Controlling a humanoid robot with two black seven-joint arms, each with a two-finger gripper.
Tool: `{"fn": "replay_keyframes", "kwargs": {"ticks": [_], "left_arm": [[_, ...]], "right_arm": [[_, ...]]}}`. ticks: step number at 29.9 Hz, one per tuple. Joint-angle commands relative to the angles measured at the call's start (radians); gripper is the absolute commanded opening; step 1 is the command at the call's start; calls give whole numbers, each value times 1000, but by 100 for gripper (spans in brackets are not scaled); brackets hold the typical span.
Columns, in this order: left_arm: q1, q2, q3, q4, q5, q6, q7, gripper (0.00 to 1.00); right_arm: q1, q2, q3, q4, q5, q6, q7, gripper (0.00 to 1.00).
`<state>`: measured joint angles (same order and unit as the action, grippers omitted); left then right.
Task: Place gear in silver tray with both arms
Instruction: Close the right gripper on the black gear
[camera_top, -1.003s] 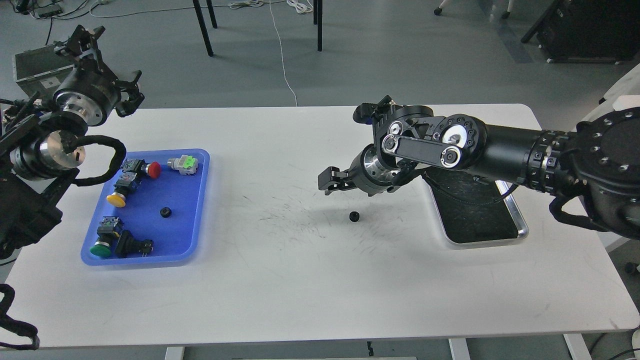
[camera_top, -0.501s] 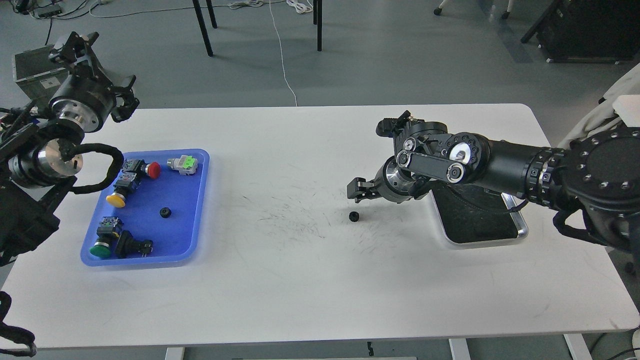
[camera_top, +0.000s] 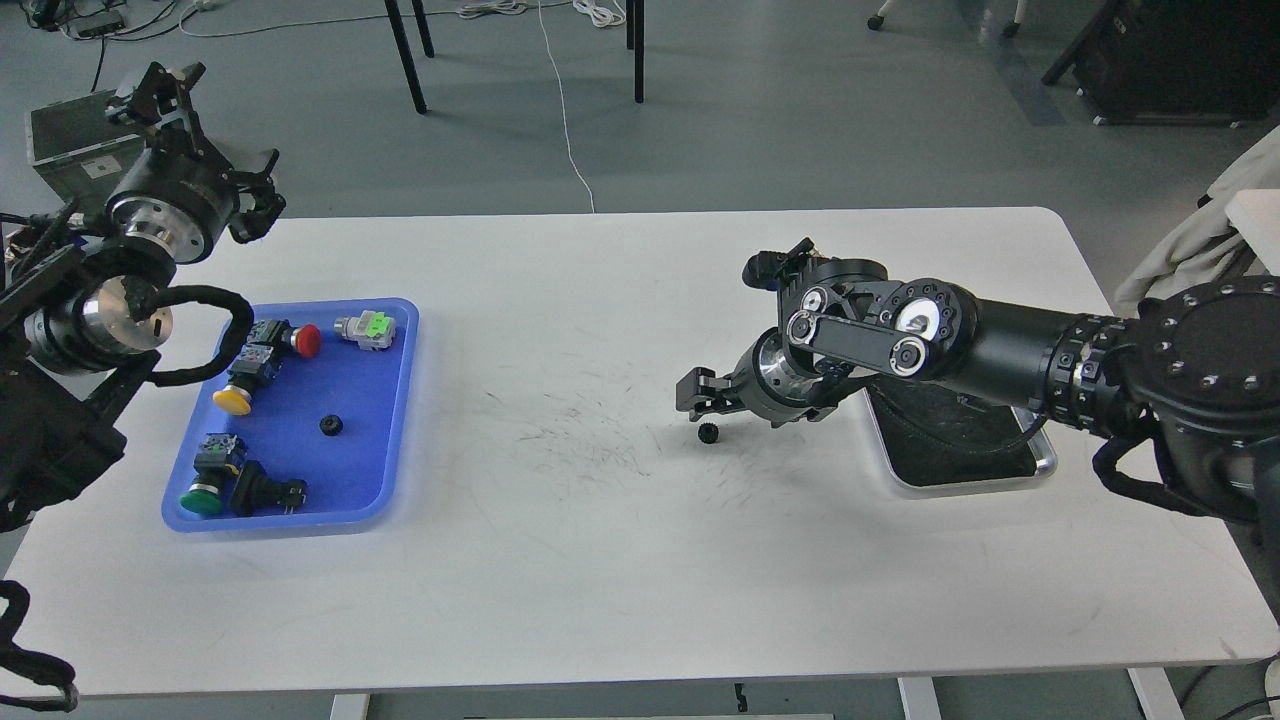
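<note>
Check the blue tray (camera_top: 395, 400) near the left edge of the worktop (camera_top: 600, 560). It holds a red push button (camera_top: 305, 340) and a green-faced switch (camera_top: 366, 328) at its far end, a yellow push button (camera_top: 232, 400) below them, a small black gear (camera_top: 330, 425) on the bare middle, and a green push button (camera_top: 203, 498) beside a black switch body (camera_top: 265, 490) at its near end.

Check the silver tray (camera_top: 1040, 462) toward the right edge of the worktop. The right arm (camera_top: 1000, 345) crosses above it and hides much of it; the part of its dark bottom that you can see holds nothing.

Locate the task gear (camera_top: 709, 432) on the bare worktop, right of centre, between the two trays and well apart from the silver tray.

The right gripper (camera_top: 702, 395) sits just above the gear. Its fingers stand wide apart, and nothing is between them. Whether they touch the gear cannot be told.

The left gripper (camera_top: 165, 85) is raised beyond the far left corner of the worktop. Its fingers are wide apart.

Compared with half a second ago, the right gripper has come lower and closer to the gear. The gear and both trays have not shifted. The left gripper has shifted only slightly.
</note>
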<state>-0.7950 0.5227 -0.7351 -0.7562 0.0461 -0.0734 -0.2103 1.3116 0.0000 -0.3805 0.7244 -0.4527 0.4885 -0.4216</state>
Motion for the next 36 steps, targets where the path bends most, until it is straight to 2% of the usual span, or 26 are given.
{"fn": "replay_keyframes", "kwargs": {"ticks": [1,6,14,19,28,36], "left_arm": [[2,2,3,0,1,0,0,98],[3,2,5,0,1,-2,0,98],[3,2,5,-3,1,-2,-1,98],[2,2,3,-8,1,0,-1,98],[2,2,2,-9,3,-2,-1,98],[2,2,0,-11,3,-2,-1,98]], "right_arm": [[-14,0,2,6,3,0,7,95],[-14,0,18,38,3,0,14,95],[-12,0,35,69,0,-54,14,93],[-14,0,34,67,-30,-68,12,84],[-14,0,35,67,-44,-100,10,74],[-15,0,34,73,-55,-91,1,70]]}}
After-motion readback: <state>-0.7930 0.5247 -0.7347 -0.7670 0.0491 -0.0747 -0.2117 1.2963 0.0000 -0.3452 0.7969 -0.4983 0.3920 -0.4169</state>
